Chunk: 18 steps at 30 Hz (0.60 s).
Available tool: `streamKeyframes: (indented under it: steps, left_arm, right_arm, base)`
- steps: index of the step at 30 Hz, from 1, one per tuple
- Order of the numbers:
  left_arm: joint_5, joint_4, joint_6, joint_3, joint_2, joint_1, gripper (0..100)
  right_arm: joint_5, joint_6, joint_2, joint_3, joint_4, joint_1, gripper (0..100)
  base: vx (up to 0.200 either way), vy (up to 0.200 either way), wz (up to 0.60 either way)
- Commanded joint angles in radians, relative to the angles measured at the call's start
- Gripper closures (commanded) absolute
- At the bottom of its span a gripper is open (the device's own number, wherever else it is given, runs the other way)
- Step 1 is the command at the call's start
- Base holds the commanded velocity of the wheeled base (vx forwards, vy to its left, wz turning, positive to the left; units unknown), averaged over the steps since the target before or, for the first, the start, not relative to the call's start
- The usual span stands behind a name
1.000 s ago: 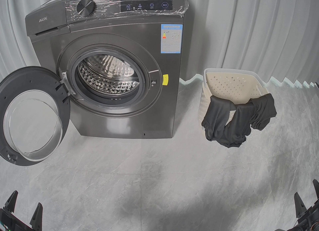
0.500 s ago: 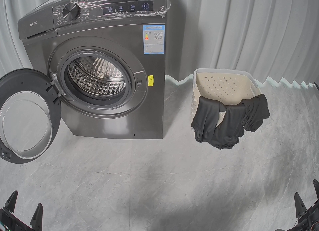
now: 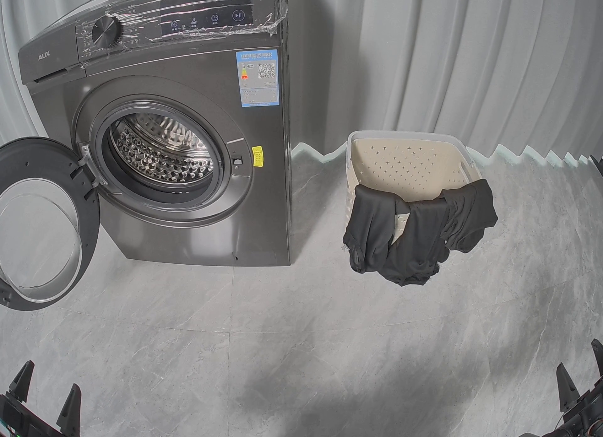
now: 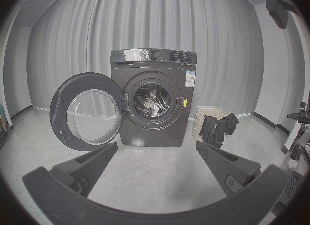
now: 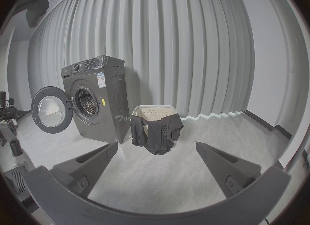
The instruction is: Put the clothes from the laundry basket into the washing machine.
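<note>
1. This looks like a staged test room set up as a laundry corner, not a lived-in home. Pale pleated curtains [image 3: 440, 49] cover the walls from ceiling to ground.
2. A grey washing machine [image 3: 188, 162] stands free on the grey marble-look tile floor [image 3: 314, 344]. Clear plastic film [image 3: 188, 14] is wrapped over its control panel.
3. A cream laundry basket [image 3: 408, 140] stands near the machine, with dark clothes [image 3: 408, 237] hanging over its rim.
</note>
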Motion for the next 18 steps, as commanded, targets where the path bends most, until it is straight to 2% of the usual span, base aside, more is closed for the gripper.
streamKeyframes:
  steps: [1,11,18]
  left_arm:
    - [0.0,0.0,-0.002,0.016,-0.016,0.0,0]
    - [0.0,0.0,-0.003,0.016,-0.016,0.0,0]
    - [0.0,0.0,-0.005,0.016,-0.016,0.0,0]
  right_arm:
    - [0.0,0.0,-0.014,0.018,0.0,0.001,0]
    - [0.002,-0.002,-0.014,0.018,0.0,0.001,0]
    - [0.002,-0.002,-0.014,0.018,0.0,0.001,0]
  base:
    - [0.2,0.0,0.0]
    - [0.2,0.0,0.0]
    - [0.0,0.0,0.0]
